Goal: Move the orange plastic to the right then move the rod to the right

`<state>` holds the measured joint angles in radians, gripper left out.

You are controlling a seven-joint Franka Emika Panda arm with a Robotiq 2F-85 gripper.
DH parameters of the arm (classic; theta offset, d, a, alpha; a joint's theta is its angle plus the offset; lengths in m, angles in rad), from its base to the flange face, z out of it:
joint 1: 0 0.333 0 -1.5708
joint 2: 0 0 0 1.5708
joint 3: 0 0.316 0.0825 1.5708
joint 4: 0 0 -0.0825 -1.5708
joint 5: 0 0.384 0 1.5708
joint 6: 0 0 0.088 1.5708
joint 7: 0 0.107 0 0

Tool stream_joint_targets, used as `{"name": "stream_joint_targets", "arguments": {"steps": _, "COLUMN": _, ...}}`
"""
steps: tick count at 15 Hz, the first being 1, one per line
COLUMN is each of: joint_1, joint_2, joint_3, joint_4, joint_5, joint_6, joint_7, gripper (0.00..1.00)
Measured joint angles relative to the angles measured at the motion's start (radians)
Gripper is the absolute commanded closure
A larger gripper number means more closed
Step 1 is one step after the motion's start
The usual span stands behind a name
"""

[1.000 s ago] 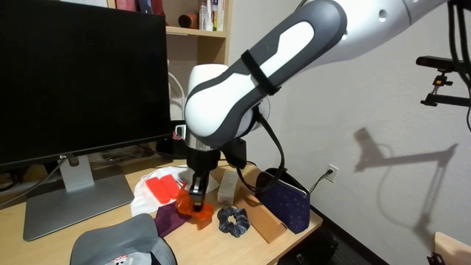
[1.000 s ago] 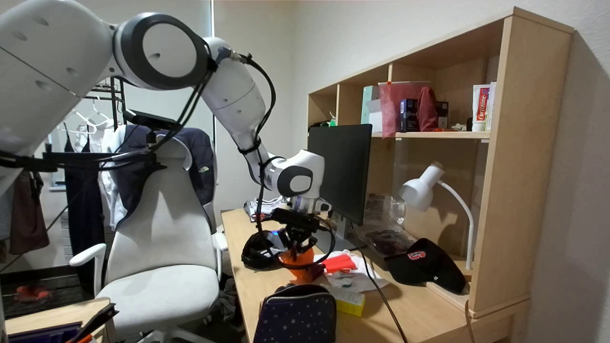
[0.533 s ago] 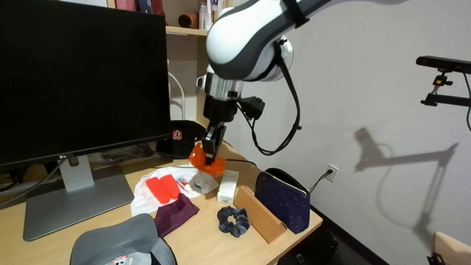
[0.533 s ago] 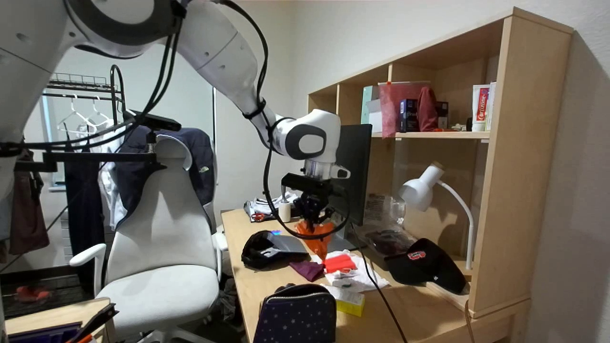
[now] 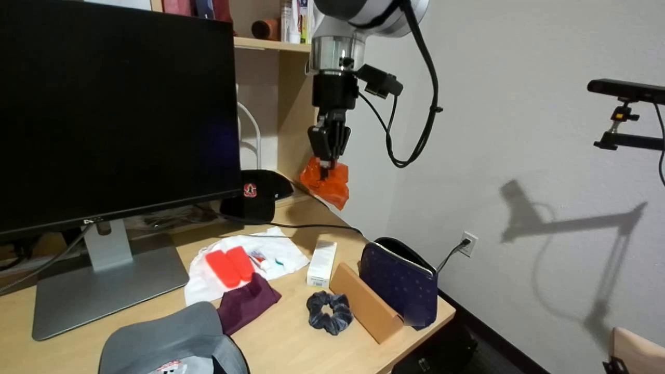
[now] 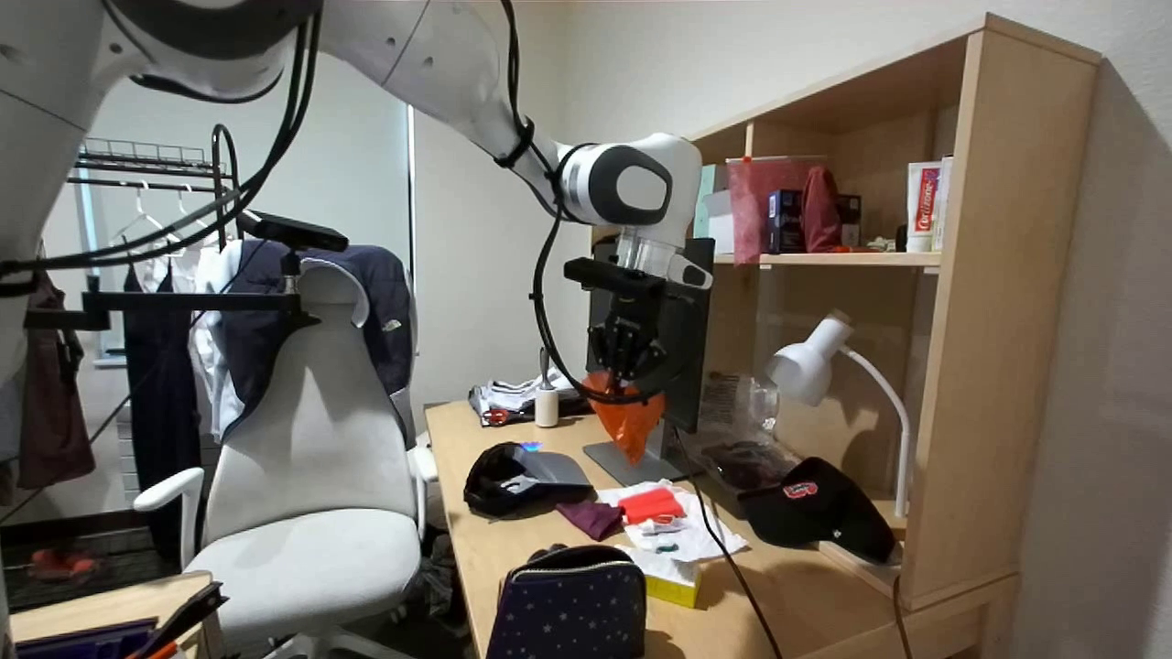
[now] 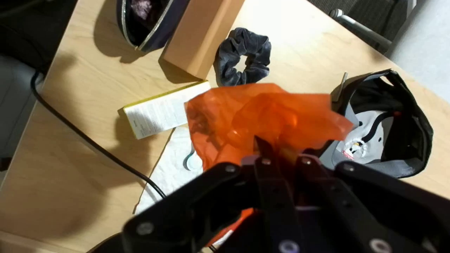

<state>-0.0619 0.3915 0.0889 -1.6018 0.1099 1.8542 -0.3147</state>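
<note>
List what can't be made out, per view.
Print on white box: blurred, wrist view.
Full contents of pouch: cut off by top edge, wrist view.
Part of orange plastic: hidden behind claw, wrist view.
Part of gray cap: cut by bottom edge, in an exterior view.

I look down past the gray cap (image 5: 166,332) toward the monitor (image 5: 119,114) in an exterior view, along the desk (image 6: 815,586) over the nearby pouch (image 6: 572,609) in an exterior view, and down close over the plastic (image 7: 260,119) in my wrist view, gray cap and pouch shared by all three.
</note>
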Motion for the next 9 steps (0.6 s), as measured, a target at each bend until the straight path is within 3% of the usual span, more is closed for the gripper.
{"name": "stream_joint_targets", "arguments": {"steps": 6, "joint_1": 0.011, "joint_2": 0.007, "joint_3": -0.002, "joint_4": -0.009, "joint_5": 0.000, "joint_6": 0.008, "joint_7": 0.000, "gripper": 0.91}}
{"name": "stream_joint_targets", "arguments": {"steps": 9, "joint_1": 0.010, "joint_2": 0.011, "joint_3": -0.025, "joint_4": -0.009, "joint_5": 0.000, "joint_6": 0.105, "joint_7": 0.013, "gripper": 0.92}}
